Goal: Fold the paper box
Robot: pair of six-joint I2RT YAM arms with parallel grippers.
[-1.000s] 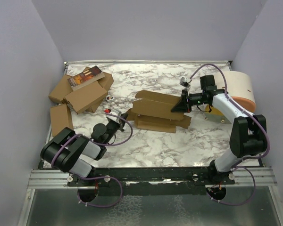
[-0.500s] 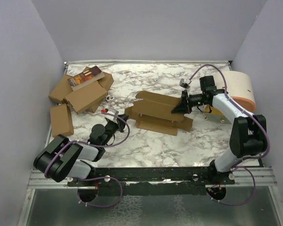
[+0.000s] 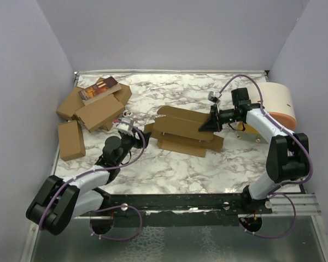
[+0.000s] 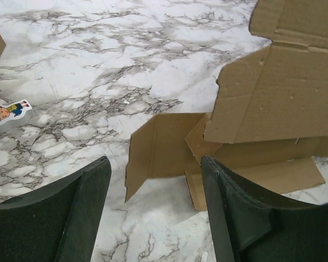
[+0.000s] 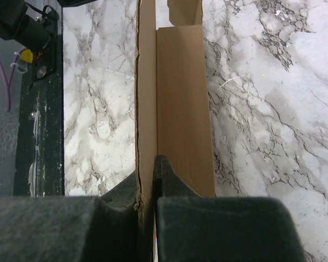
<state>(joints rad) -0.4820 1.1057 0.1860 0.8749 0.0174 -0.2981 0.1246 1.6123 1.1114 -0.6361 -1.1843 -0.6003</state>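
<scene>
The paper box [image 3: 180,128] is a flat-cut brown cardboard sheet, partly folded, lying mid-table with one long panel raised. My right gripper [image 3: 210,123] is shut on that raised panel at the box's right end. In the right wrist view the fingers [image 5: 175,185] pinch the thin cardboard wall [image 5: 146,109] edge-on. My left gripper [image 3: 135,136] stands open just left of the box and holds nothing. In the left wrist view it [image 4: 154,166] faces the box's low left flap [image 4: 158,147], which lies on the marble a little ahead of the fingertips.
A heap of brown cartons [image 3: 98,109] with a dark printed box on top fills the back left. A single carton [image 3: 70,138] lies nearer. A small cartoon figure [image 4: 8,112] lies on the marble. A large white cylinder with an orange rim [image 3: 279,101] stands at the right wall.
My left gripper has opened, and the left hand has turned a little while its elbow swung outward. The box shifted slightly right. The right gripper stayed shut on the panel.
</scene>
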